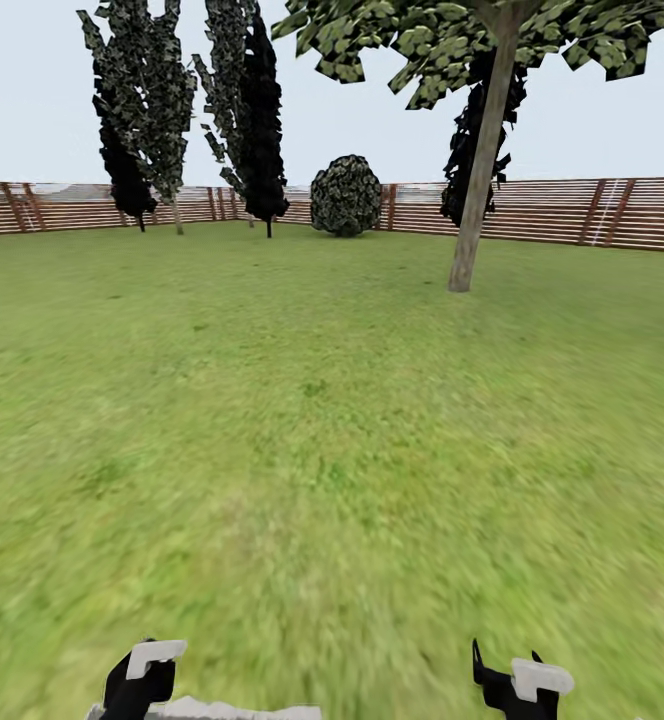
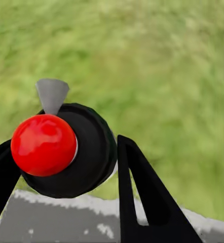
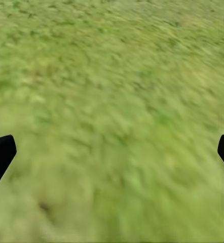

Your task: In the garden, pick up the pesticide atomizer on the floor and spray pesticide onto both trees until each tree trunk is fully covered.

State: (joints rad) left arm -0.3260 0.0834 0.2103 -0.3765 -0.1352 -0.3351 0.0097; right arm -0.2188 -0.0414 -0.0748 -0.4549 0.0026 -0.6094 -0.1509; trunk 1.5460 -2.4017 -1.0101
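Holding the pesticide atomizer [image 2: 66, 152] between its fingers, the left gripper [image 2: 66, 197] hangs low over the grass: the left wrist view shows a black round body with a glossy red ball on its near face and a grey cone-shaped nozzle [image 2: 52, 94] beyond it, with one dark finger [image 2: 142, 197] on each side pressing against the body. In the head view the left gripper [image 1: 144, 678] sits at the bottom edge of the picture, and the right gripper [image 1: 517, 685] likewise on the other side. The right gripper's fingers [image 3: 0, 154] stand wide apart with nothing between them, only lawn [image 3: 112, 101] beyond. So the pickup looks done, and the step in hand seems to be the approach to the first tree. A tree trunk [image 1: 480, 160], pale grey-brown and leaning a little, rises from the lawn ahead and to the right, well apart from the robot, its leafy crown [image 1: 422, 45] reaching the top of the picture. Dark conifers [image 1: 142, 110] and a round shrub [image 1: 346, 196] stand near the far fence [image 1: 572, 212]; a second thick trunk I cannot make out. The next move likely calls for driving toward that trunk, turning rightward, then raising the left arm so the nozzle faces the bark before spraying.
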